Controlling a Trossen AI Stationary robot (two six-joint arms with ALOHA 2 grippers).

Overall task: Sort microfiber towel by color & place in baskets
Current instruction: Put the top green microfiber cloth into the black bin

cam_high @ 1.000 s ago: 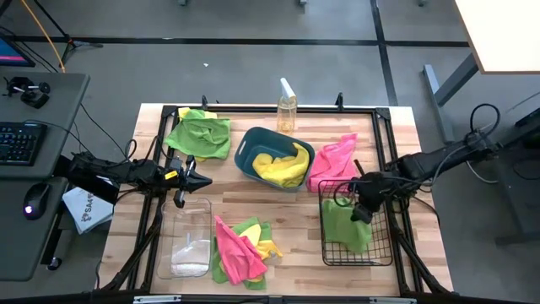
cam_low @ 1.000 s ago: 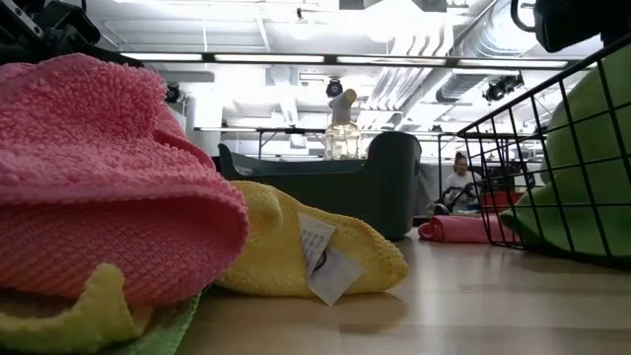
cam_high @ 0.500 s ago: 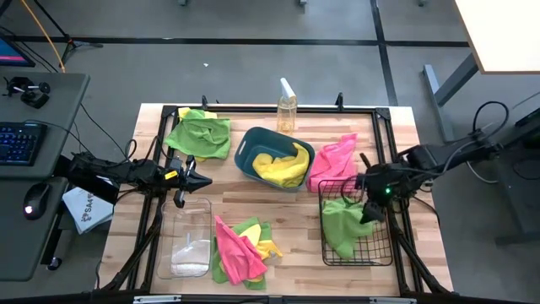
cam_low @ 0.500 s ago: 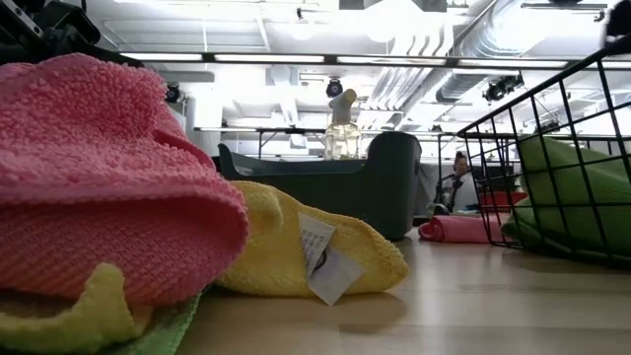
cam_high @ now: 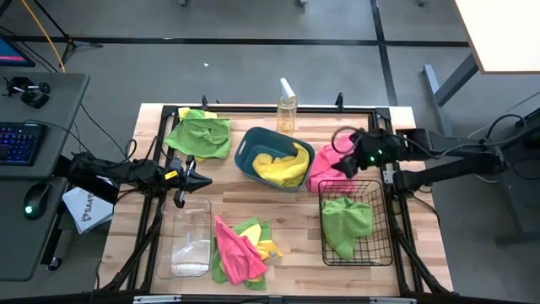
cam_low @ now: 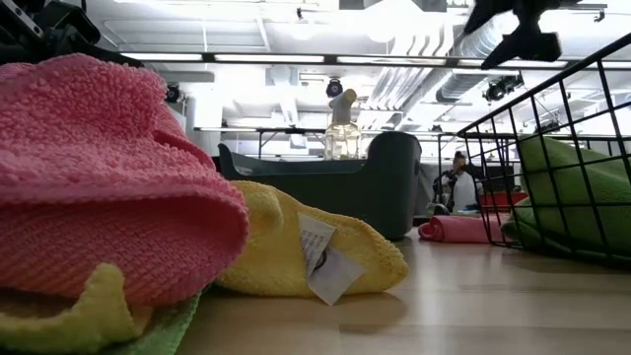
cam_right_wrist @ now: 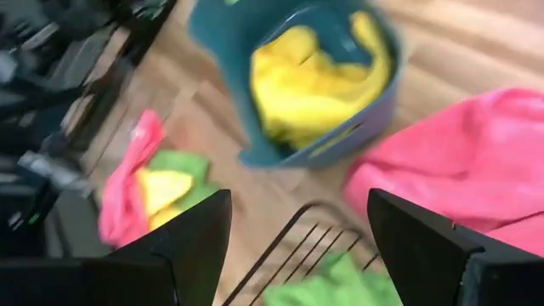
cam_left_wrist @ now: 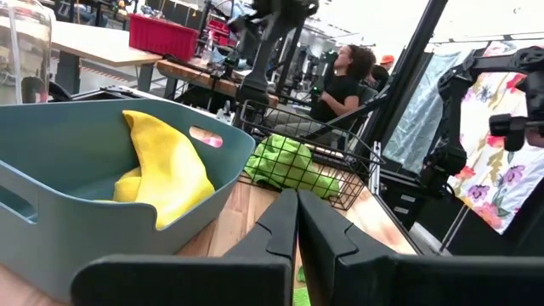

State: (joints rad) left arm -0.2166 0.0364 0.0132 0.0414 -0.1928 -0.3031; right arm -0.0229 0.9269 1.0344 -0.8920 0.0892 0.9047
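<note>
The teal tub [cam_high: 274, 157] holds a yellow towel [cam_high: 281, 166]. The wire basket [cam_high: 355, 223] holds a green towel [cam_high: 344, 223]. The clear tub [cam_high: 189, 239] stands near the front left, and I cannot tell what is in it.

On the wooden tabletop [cam_high: 299, 219] lie a pink towel [cam_high: 332, 160] between the teal tub and the basket, a green towel [cam_high: 201, 135] at the back left, and a pile of pink, yellow and green towels [cam_high: 240, 249] beside the clear tub. A spray bottle [cam_high: 287, 107] stands at the back edge. Beyond the tabletop there is a large room (a person sits far behind).

The right pincer [cam_high: 346, 150] hangs above the pink towel, fingers spread apart and holding nothing. The left pincer [cam_high: 201, 179] waits just behind the clear tub, fingers pressed together.
</note>
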